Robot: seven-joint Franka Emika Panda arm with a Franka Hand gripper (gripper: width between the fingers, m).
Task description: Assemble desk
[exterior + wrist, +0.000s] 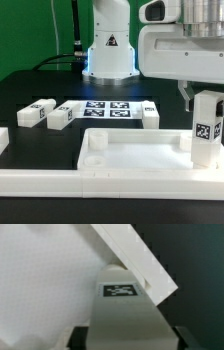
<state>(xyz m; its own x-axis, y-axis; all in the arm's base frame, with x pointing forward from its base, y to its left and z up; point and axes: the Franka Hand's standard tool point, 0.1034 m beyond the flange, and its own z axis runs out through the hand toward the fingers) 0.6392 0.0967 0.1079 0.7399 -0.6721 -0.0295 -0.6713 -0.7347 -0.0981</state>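
Square white leg block (207, 125), smooth rimmed tabletop (140, 152)

Tabletop (140, 152): plain white, no marking. Right leg block (207, 128): white, with a black-and-white square tag on its near face. Far-left leg blocks (37, 113): white, same tags. Marker board (105, 108): white, black square tags. Table (20, 95): black. Backdrop (40, 30): green.

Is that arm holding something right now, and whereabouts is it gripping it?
Yes. The gripper holds a white leg block by its upper end, upright at the tabletop's corner on the exterior view's right.
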